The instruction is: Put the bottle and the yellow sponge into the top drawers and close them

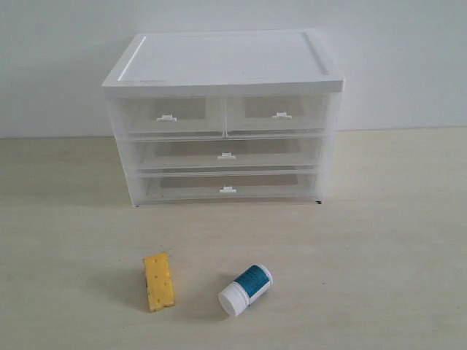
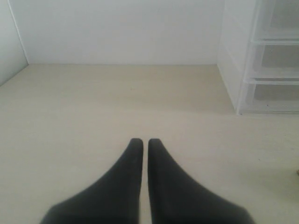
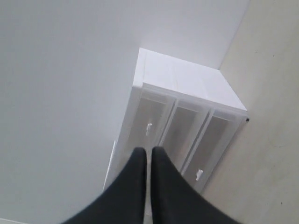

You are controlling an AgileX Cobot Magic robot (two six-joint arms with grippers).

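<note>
Exterior view: it took in the whole scene, and neither arm showed in it.
Desk: a pale, wood-grain desk (image 1: pixel 394 240) carried everything.
Cabinet: a white plastic drawer cabinet (image 1: pixel 222 58) stood at the back of the desk, close to the wall, with its front toward the camera.
Full-width drawers: two translucent plastic drawers, the middle drawer (image 1: pixel 227 149) and the bottom drawer (image 1: pixel 228 182), were pushed in; the task did not call for them.
Top drawers: the half-width translucent top-left drawer (image 1: pixel 182 109) and top-right drawer (image 1: pixel 299 108) sat side by side in the top row. Both were pushed in flush, and both looked empty through their fronts.
Left jaws: the dark fingers (image 2: pixel 126 177) were all but closed, a thin slit between them and nothing held, over bare desk.
Right jaws: the dark fingers (image 3: pixel 128 186) were likewise nearly together and empty, aimed toward the cabinet's front.
Yellow sponge: the small yellow pitted sponge block (image 1: pixel 159 281) lay on the desk well in front of the cabinet.
Bottle: the small white plastic bottle with a blue-teal label (image 1: pixel 246 289) lay on its side near the sponge but apart from it, cap toward the camera.
Done: nothing, by my reading.
Left: opening the top drawers, both pick-ups, both placements and both closings.
</note>
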